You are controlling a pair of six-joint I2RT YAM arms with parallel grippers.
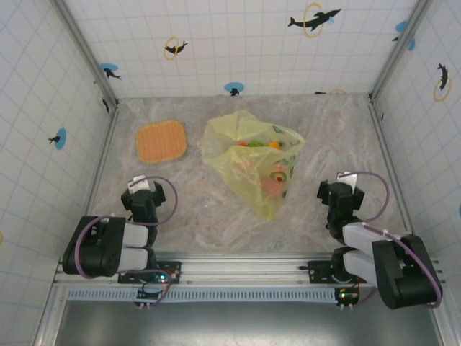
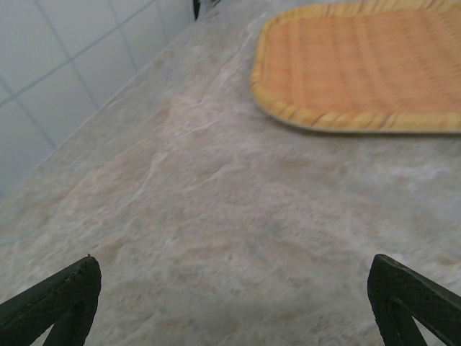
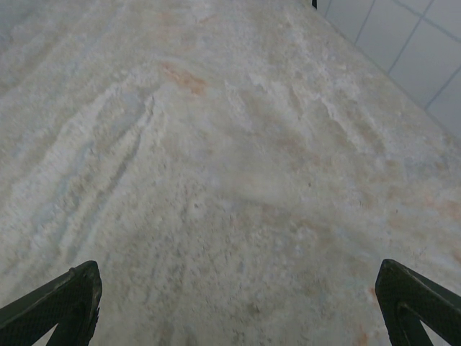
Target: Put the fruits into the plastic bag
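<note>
Both jaw pairs stand spread wide, holding nothing. Left gripper sits near the woven tray; right gripper sits over bare table. Fruits lie inside the plastic bag, mid-table, between both grippers.

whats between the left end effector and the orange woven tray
Just bare marbled table, as the left wrist view shows. Nothing sits between the left end effector and the woven tray ahead of it.

Inside the plastic bag the fruits are blurred smudges of colour; the woven tray is cut off rightward.
</note>
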